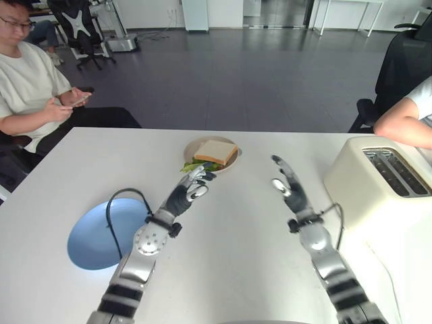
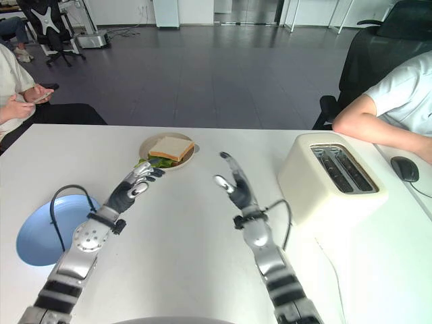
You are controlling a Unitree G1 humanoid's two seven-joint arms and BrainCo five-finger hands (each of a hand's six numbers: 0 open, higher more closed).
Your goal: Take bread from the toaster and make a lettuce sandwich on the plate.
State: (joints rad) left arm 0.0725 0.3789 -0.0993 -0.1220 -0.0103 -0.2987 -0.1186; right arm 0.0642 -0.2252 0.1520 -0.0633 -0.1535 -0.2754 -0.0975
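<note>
Two plates, a toaster and both robot hands are on or over one white table (image 1: 236, 270), with 12 o'clock taken as its far edge. The cream toaster (image 1: 378, 182) stands at about 2 o'clock near the right edge, its two top slots facing up. A blue plate (image 1: 94, 236) lies flat at about 9 o'clock, and a black cable (image 1: 111, 209) from the left wrist loops above its far rim. A smaller tan plate (image 1: 191, 147) sits at 12 o'clock, close to the far edge. It carries the sandwich: a square slice of bread (image 1: 216, 150) lies on top, and green lettuce (image 1: 196, 164) sticks out from under it at the plate's 7 o'clock side.

The left hand (image 1: 189, 189) is at the tan plate's 7 o'clock, with its fingers loosely extended and nothing in its grasp. Its fingertips are well above the level of the lettuce, and do not touch it. The right hand (image 1: 287, 185) is between the tan plate and the toaster, at the plate's 4 o'clock. Its fingers are spread apart and point to 12 o'clock, and it holds nothing. A dark computer mouse (image 2: 403, 169) lies at the toaster's 3 o'clock.
</note>
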